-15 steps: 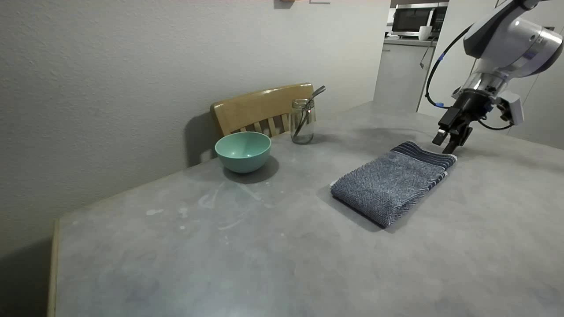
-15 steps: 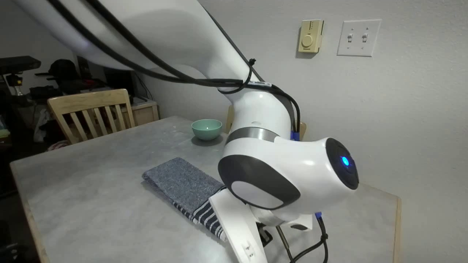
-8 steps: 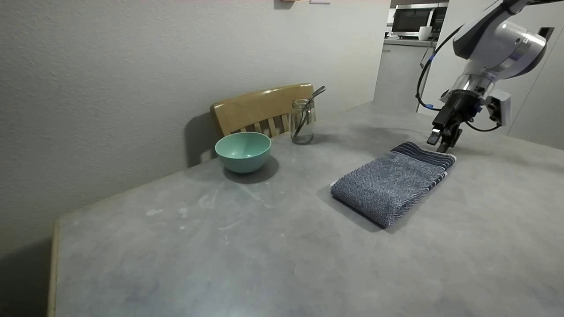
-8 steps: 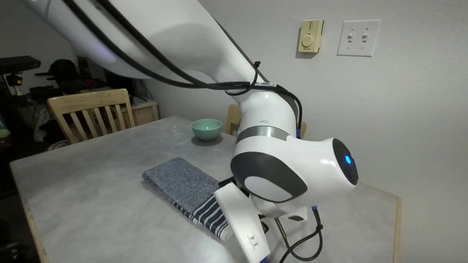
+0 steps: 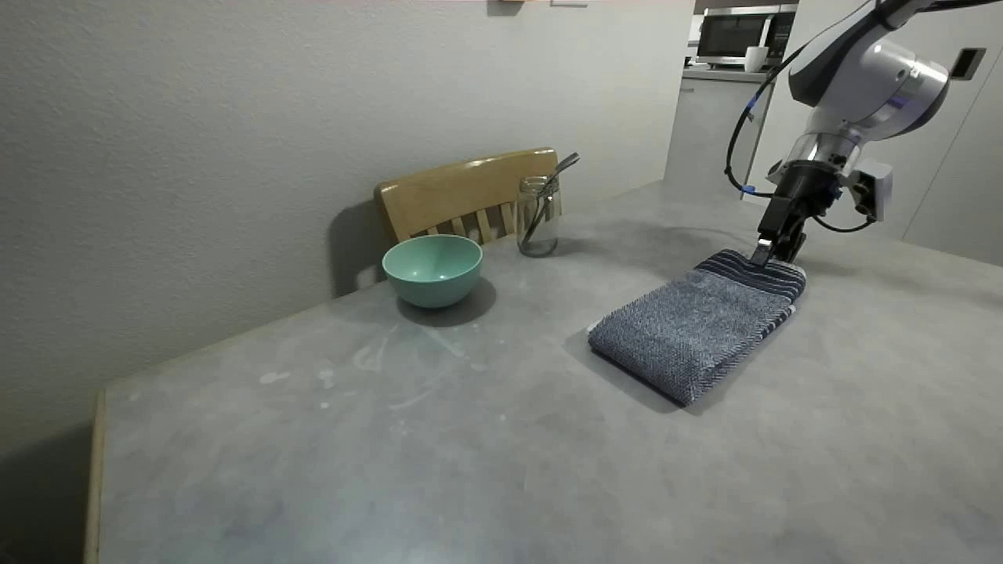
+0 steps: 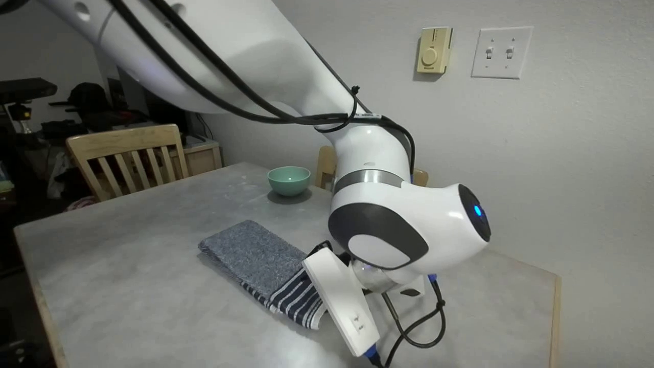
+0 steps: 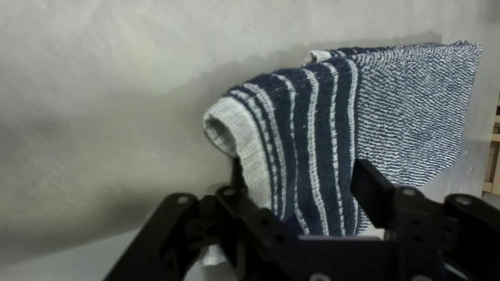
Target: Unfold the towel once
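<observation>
Towel [image 5: 693, 325] folded, striped edge [image 7: 289, 144] between parted jaws, broad tabletop [image 5: 439, 454] beyond other edges, bowl [image 5: 432, 270] well apart.

Flat, greyish light covers the table [image 5: 439, 470], whitening into glare near the bottom of both exterior views. In an exterior view the chair [image 5: 462, 182] throws a dark shadow on the wall [image 5: 219, 157], which dims leftward; the bowl [image 5: 432, 274] carries a small highlight. The far-left clutter [image 6: 97, 105] sinks into near-black — hard to make out. The wrist view is soft — the gripper [image 7: 299, 171] dark and blurred, smudgy shadows on the table.
</observation>
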Available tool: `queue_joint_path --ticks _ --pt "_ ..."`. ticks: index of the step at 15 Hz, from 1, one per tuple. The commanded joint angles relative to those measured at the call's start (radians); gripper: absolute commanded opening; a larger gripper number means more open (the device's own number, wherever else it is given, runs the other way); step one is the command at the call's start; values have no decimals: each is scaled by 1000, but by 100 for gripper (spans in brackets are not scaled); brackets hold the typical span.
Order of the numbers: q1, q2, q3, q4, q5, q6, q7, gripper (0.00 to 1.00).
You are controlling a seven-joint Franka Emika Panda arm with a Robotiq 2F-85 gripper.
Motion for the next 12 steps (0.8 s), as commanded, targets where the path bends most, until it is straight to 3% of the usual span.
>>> queue_joint_path --ticks 1,6,12 --pt "17 14 -13 7 -4 15 13 40" --pt "60 -100 -30 -107 -12 105 53 4" --pt "157 -316 -72 -296 -109 214 164 2"
